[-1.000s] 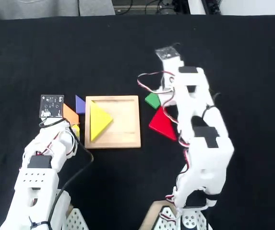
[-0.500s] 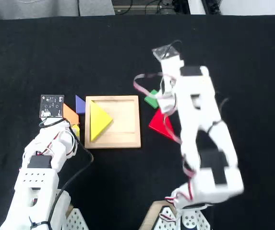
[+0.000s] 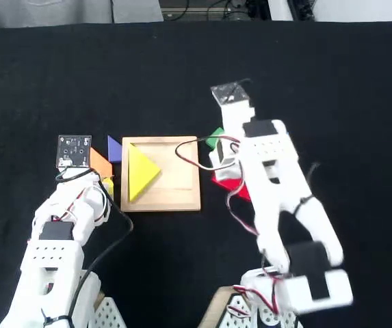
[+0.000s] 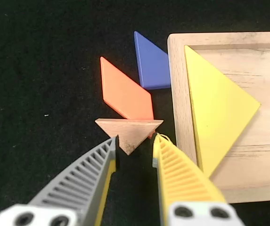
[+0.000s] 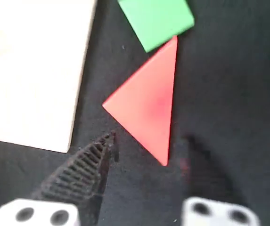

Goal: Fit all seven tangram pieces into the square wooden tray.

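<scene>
Square wooden tray (image 3: 182,197) sits centre of the high view, on the black table (image 3: 332,82). One large yellow triangle (image 3: 139,171) lies inside it, against the tray's left wall.

Just outside that wall are a blue triangle (image 3: 114,149), touching the tray, and an orange parallelogram (image 3: 100,162) beside it, further left. The left gripper (image 4: 135,140) is below these. Its jaws are a narrow gap apart, bracketing one corner of a small wood-coloured triangle (image 4: 129,131) that lies tilted, partly over the orange parallelogram. The grey finger (image 4: 85,183) is at the piece's edge and the yellow finger (image 4: 182,179) is just off it. No firm hold on it.

Right of the tray, the green piece (image 3: 215,141) is mostly covered by the right arm (image 3: 278,191) from above and cut off at the wrist view's edge, but its shape reads as a square. The red triangle (image 5: 149,106) lies near the tray's right wall, with one corner touching the green piece. The right gripper (image 5: 149,141) is spread wide and holds nothing, its fingers on either side of the red triangle's corner. One finger is hard to make out, so contact is uncertain.
</scene>
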Controlling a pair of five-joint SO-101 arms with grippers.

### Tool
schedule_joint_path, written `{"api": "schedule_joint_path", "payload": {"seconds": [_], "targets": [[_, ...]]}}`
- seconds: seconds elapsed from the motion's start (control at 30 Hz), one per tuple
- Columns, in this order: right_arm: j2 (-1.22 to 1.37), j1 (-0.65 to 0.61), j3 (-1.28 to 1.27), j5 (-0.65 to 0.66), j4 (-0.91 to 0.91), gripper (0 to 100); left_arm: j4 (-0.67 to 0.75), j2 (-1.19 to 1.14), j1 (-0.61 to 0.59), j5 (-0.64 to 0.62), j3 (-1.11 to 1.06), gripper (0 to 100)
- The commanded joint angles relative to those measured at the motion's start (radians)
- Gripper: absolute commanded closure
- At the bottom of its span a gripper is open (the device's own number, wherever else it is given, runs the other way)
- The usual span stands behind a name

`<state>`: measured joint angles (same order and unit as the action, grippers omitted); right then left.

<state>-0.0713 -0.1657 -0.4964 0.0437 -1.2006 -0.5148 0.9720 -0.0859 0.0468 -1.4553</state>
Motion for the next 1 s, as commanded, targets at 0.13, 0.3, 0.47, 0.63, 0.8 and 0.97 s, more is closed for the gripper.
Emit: {"api": "schedule_joint_path", "payload": {"seconds": [0.13, 0.3, 0.47, 0.63, 0.8, 0.97], "targets": [[0.179, -0.029, 0.163, -0.032, -0.012, 65.2, 0.023, 0.002, 0.015, 0.011, 0.004, 86], [0.206, -0.057, 0.226, -0.064, -0.055, 65.1, 0.023, 0.002, 0.015, 0.011, 0.005, 86], [0.219, -0.071, 0.225, -0.114, -0.044, 64.9, 0.023, 0.002, 0.015, 0.011, 0.005, 86], [0.271, -0.074, 0.217, -0.117, -0.011, 65.1, 0.023, 0.002, 0.015, 0.011, 0.005, 86], [0.286, -0.075, 0.219, -0.118, -0.011, 65.1, 0.023, 0.002, 0.015, 0.011, 0.005, 86], [0.283, -0.095, 0.225, -0.118, -0.012, 65.1, 0.023, 0.002, 0.015, 0.011, 0.005, 86]]}}
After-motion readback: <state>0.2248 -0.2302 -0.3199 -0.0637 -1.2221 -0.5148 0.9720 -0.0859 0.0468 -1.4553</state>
